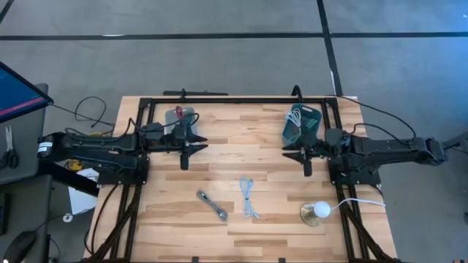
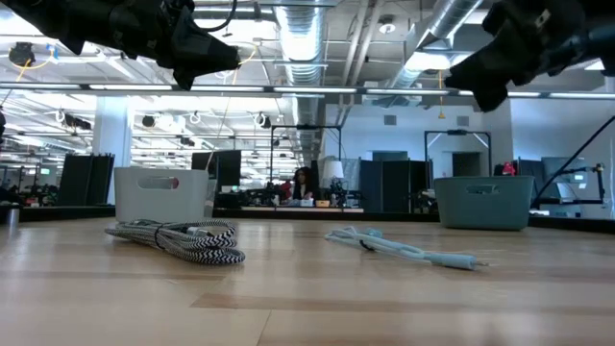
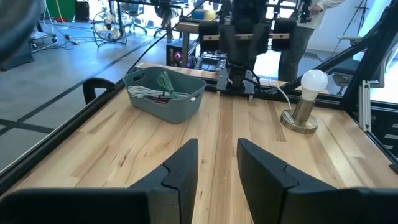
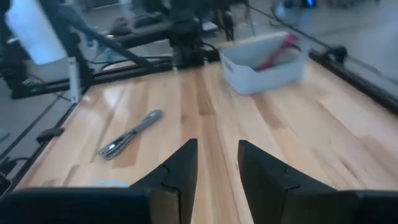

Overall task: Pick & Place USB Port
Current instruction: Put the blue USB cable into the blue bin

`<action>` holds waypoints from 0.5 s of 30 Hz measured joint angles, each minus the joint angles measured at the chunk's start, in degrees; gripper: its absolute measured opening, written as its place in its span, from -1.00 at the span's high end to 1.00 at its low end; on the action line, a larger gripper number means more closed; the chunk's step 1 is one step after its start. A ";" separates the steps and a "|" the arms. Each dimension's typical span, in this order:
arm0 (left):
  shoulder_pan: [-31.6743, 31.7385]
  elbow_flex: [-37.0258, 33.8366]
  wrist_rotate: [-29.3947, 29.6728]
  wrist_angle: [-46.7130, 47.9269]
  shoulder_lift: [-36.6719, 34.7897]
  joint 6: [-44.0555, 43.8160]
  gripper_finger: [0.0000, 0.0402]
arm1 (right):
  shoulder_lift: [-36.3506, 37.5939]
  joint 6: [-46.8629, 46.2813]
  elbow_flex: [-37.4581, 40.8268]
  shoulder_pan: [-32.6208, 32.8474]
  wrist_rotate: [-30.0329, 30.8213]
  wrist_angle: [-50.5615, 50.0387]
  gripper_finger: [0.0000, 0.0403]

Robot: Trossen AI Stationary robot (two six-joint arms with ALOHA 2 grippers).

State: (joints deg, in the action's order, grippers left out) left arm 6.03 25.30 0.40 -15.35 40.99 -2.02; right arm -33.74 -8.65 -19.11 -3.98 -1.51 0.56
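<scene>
A black-and-white braided cable (image 1: 212,205) (image 2: 183,240) (image 4: 127,137) and a pale blue cable (image 1: 248,197) (image 2: 404,248) lie loose on the wooden table, toward its near side. My left gripper (image 1: 196,147) (image 3: 217,168) hovers level above the table's left half, open and empty. Across from it, above the right half, my right gripper (image 1: 292,152) (image 4: 217,168) is also open and empty. In the low view both hang well above the cables.
A grey bin (image 1: 181,117) (image 4: 267,62) holding a red cable stands at the far left. A teal bin (image 1: 301,123) (image 3: 165,93) with coiled cables is at the far right. A small lamp with a white bulb (image 1: 318,212) (image 3: 305,99) stands at the near right.
</scene>
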 joint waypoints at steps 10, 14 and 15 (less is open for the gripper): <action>0.01 0.00 0.00 -0.02 0.00 0.02 0.44 | -5.85 7.27 0.00 4.83 1.92 17.49 0.47; 0.00 0.00 0.00 -0.02 0.00 0.02 0.44 | -9.27 12.01 0.00 5.17 1.91 18.08 0.47; -0.01 0.00 0.00 -0.02 0.00 0.02 0.44 | -10.25 13.37 0.00 5.17 1.83 19.18 0.47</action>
State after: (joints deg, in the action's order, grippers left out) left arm 6.02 25.30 0.40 -15.38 40.99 -2.00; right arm -43.99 4.72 -19.11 1.19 0.32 19.74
